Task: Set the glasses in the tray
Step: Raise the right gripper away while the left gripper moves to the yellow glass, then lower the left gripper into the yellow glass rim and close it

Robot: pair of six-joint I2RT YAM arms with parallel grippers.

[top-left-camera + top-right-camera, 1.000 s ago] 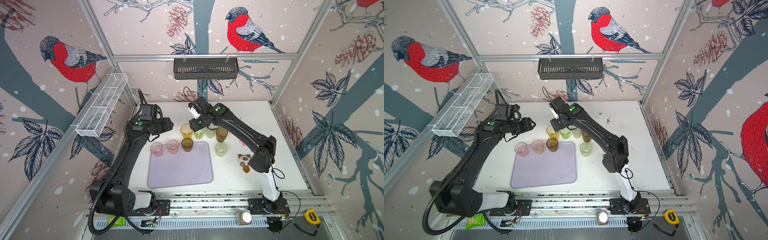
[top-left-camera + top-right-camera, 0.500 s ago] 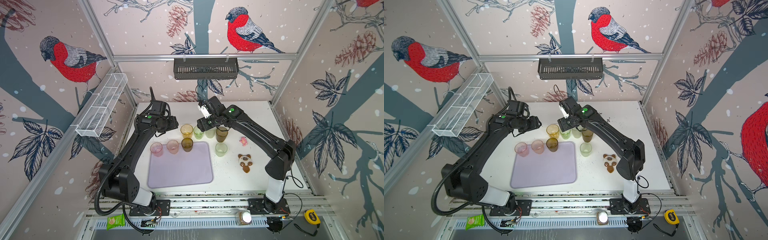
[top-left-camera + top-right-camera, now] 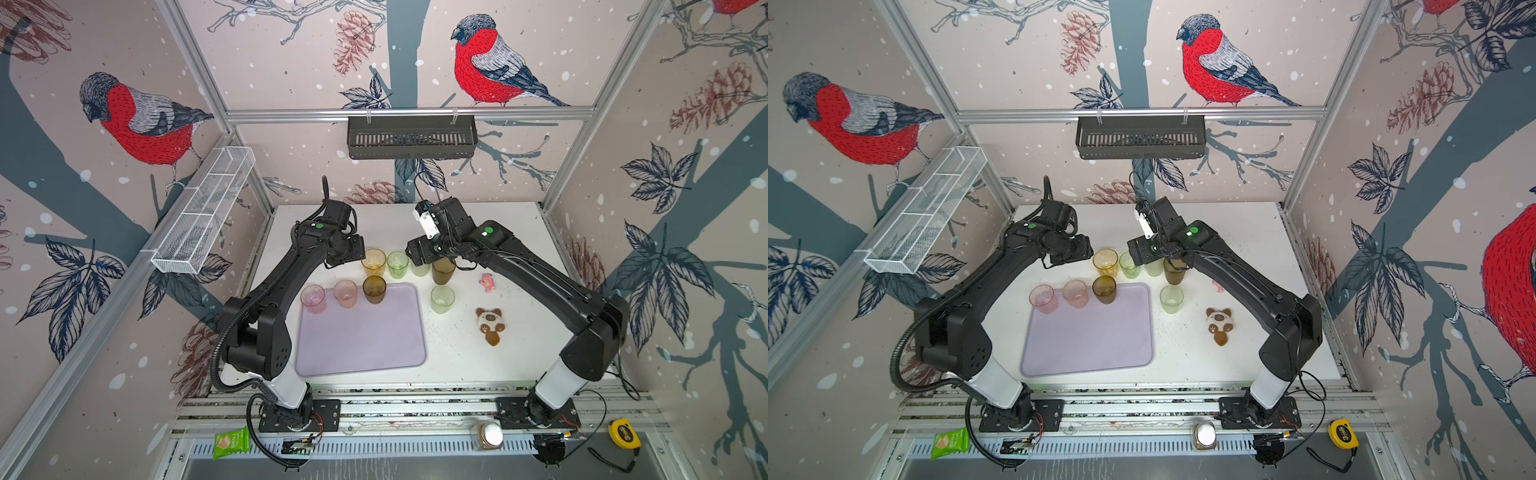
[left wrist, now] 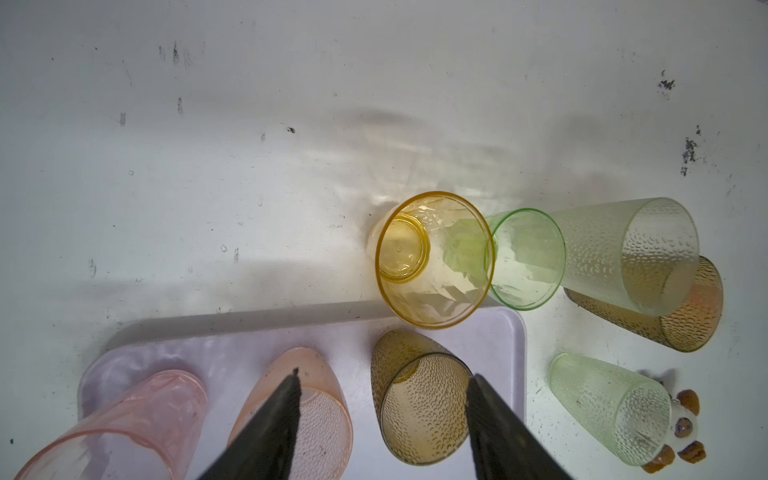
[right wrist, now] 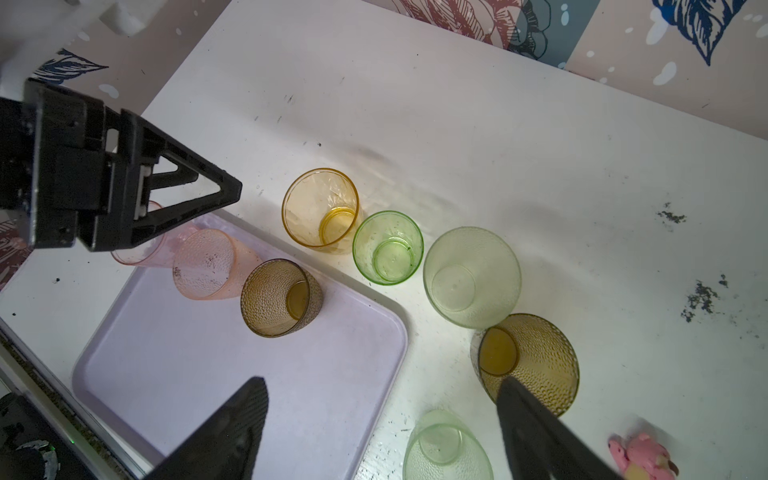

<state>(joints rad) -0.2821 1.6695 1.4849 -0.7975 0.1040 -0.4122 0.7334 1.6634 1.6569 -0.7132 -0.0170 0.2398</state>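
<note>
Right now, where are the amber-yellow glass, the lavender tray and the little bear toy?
amber-yellow glass [image 3: 373, 262]: in a top view, inside its open rim.
lavender tray [image 3: 361, 338]: in a top view, bare middle of its floor.
bear toy [image 3: 488, 323]: in a top view, its pale middle.

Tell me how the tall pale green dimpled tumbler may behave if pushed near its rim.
The tall pale green dimpled tumbler looks empty and translucent, so probably light. It narrows toward its base, so it may tip rather than slide. The dimpled wall likely resists slipping.
</note>
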